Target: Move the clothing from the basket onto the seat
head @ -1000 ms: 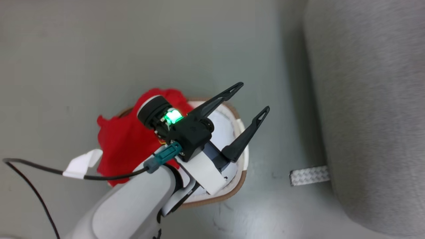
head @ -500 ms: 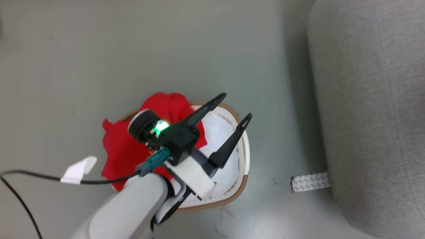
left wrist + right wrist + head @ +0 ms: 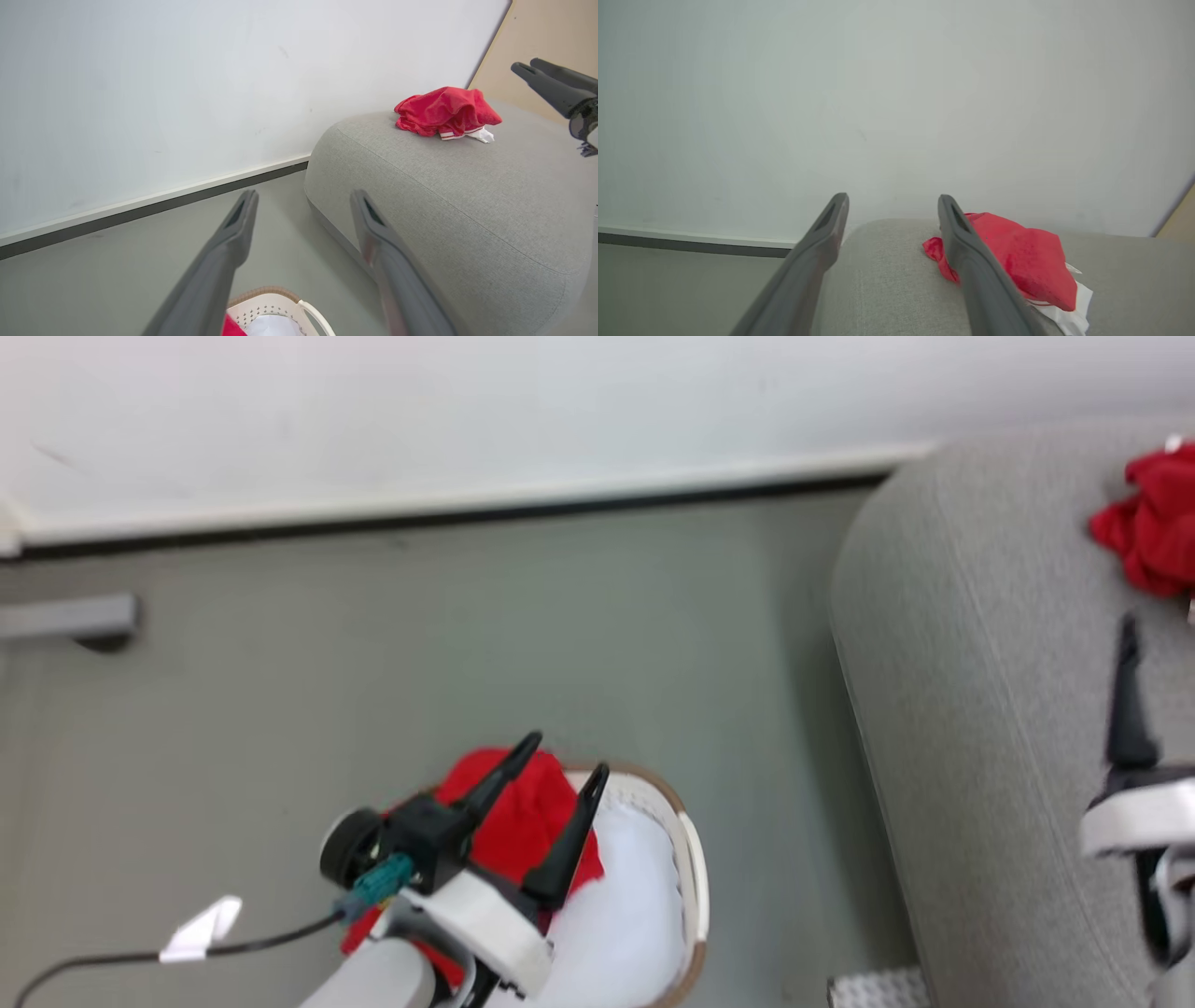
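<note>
Our left pincer [image 3: 567,756] has its two fingers wide apart and holds nothing. Directly below it stands the basket [image 3: 693,868]. Inside the basket, under the fingers, lies a red cloth [image 3: 518,812], and next to it, on the side toward the sofa, lies a white cloth [image 3: 625,915]. The pincer hovers above them and, as far as we can see, touches neither.

To the right of this pincer, across a strip of bare floor [image 3: 766,691], begins the sofa [image 3: 971,728]. Our right pincer [image 3: 893,200] is above the sofa, with its fingers also wide apart and nothing between them. A red garment [image 3: 1017,256] rests on the cushion just ahead of this pincer, at the side of its right finger. It is crumpled, with a white edge showing under it. From the left wrist, the pincer and the garment appear apart and not in contact.

We judge that the task is partly done: one red garment is already on the sofa. The red cloth in the basket remains to be moved, and the left pincer is the nearer one for it.
</note>
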### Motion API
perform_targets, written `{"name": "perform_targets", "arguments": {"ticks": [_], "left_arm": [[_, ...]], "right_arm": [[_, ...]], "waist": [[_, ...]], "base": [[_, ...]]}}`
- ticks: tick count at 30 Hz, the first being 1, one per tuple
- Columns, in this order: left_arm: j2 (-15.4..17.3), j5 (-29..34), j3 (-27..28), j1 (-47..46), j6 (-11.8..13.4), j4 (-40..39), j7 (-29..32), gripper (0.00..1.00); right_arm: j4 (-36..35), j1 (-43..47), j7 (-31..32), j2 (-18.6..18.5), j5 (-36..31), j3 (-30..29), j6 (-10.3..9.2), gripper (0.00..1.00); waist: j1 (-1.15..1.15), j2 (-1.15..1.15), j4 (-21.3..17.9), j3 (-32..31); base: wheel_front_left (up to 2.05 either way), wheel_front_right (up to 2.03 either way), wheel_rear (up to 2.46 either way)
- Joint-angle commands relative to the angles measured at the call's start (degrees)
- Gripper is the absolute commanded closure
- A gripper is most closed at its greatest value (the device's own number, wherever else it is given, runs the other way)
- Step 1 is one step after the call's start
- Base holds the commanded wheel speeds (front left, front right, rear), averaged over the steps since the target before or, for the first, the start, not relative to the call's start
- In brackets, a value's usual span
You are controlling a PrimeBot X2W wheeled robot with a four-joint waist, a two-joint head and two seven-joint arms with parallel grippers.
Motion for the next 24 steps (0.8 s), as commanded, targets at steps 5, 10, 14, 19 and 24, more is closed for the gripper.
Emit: {"name": "perform_targets", "arguments": {"ticks": [5,10,14,19,24], "left_arm": [[-0.4,-0.6,1.9,5.2,2.7,2.7,-1.5,0.0],[-0.1,0.1,5.3,9.7,5.7,4.2,-2.0,0.0],[-0.5,2.1,10.1,13.8,7.2,2.6,-2.0,0.0],[-1.9,5.1,16.2,19.7,6.9,1.4,-2.0,0.0],[-3.4,8.5,21.3,24.0,6.0,1.0,-2.0,0.0]], "right_arm": [[-4.0,8.8,0.0,1.1,2.1,3.3,-0.14,0.0],[-5.5,15.9,0.0,2.7,4.4,6.6,-0.14,0.0],[-5.2,20.0,0.0,3.5,6.8,9.1,-0.14,0.0],[-3.8,23.9,0.0,3.6,9.6,11.6,-0.14,0.0],[-2.4,26.1,0.0,3.6,9.4,14.3,-0.14,0.0]], "waist": [[0.01,0.0,6.2,-9.8],[0.01,0.0,8.6,-12.6],[0.01,0.0,9.2,-13.3],[0.01,0.0,9.0,-13.9],[0.01,0.0,8.2,-13.8]], "base": [[0.0,0.0,0.0],[0.0,0.0,0.0],[0.0,0.0,0.0],[0.0,0.0,0.0],[0.0,0.0,0.0]]}}
